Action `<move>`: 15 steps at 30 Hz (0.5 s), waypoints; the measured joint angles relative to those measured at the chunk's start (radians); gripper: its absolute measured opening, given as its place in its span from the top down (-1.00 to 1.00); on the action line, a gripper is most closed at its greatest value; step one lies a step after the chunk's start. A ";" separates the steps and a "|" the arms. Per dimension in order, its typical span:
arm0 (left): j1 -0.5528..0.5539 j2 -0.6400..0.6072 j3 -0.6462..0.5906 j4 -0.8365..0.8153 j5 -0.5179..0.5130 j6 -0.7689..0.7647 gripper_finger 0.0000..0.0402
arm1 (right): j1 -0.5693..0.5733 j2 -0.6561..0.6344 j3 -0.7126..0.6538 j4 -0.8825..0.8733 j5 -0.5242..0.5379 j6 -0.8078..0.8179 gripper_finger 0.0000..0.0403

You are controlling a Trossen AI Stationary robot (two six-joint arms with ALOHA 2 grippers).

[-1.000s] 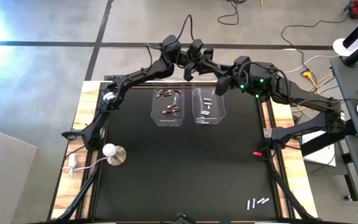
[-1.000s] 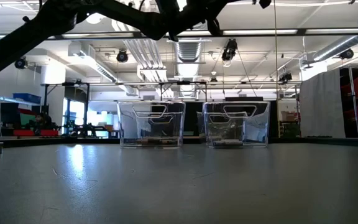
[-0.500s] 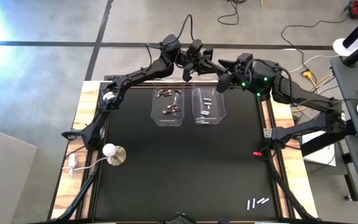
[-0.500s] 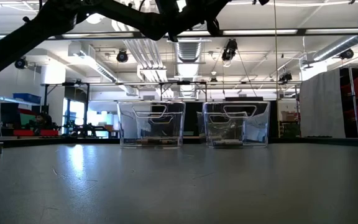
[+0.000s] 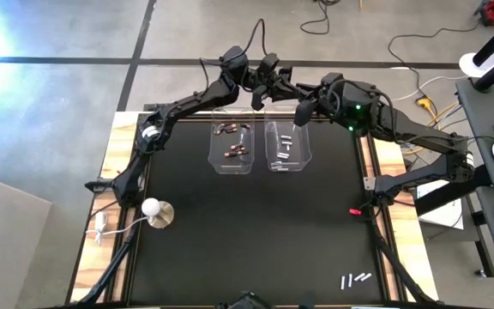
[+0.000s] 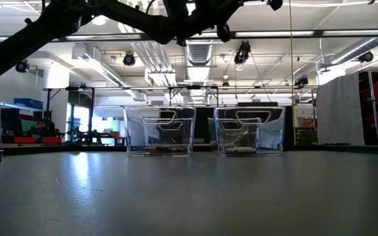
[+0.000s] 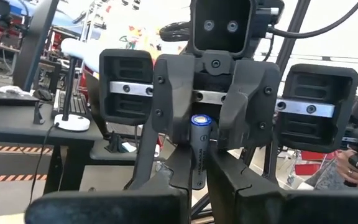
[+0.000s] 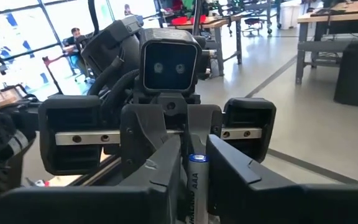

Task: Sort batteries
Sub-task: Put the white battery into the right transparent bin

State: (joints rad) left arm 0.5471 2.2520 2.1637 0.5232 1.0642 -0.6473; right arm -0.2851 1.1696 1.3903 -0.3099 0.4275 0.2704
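Facing each other above the 2 clear bins [image 5: 260, 146], the left end effector [image 5: 264, 86] and right end effector [image 5: 301, 110] both pinch 1 battery [image 7: 199, 149]; it looks light, stiff and slippery, best gripped mid-body.

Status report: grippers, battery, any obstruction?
Left gripper and right gripper both shut on one slim dark cylindrical battery. Aloft near clear plastic bins. No obstruction seen.

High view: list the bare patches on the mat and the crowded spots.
Free: the wide middle between the two clear bins and the loose batteries. Crowded: above the bins, where the left gripper and right gripper meet over one battery.
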 joint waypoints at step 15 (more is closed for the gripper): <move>0.008 0.000 -0.001 0.002 0.026 -0.003 0.93 | 0.001 0.003 0.049 -0.112 -0.028 -0.012 0.85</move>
State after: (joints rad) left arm 0.5555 2.2524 2.1632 0.5254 1.0901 -0.6504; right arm -0.2840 1.1723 1.4398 -0.4219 0.3999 0.2581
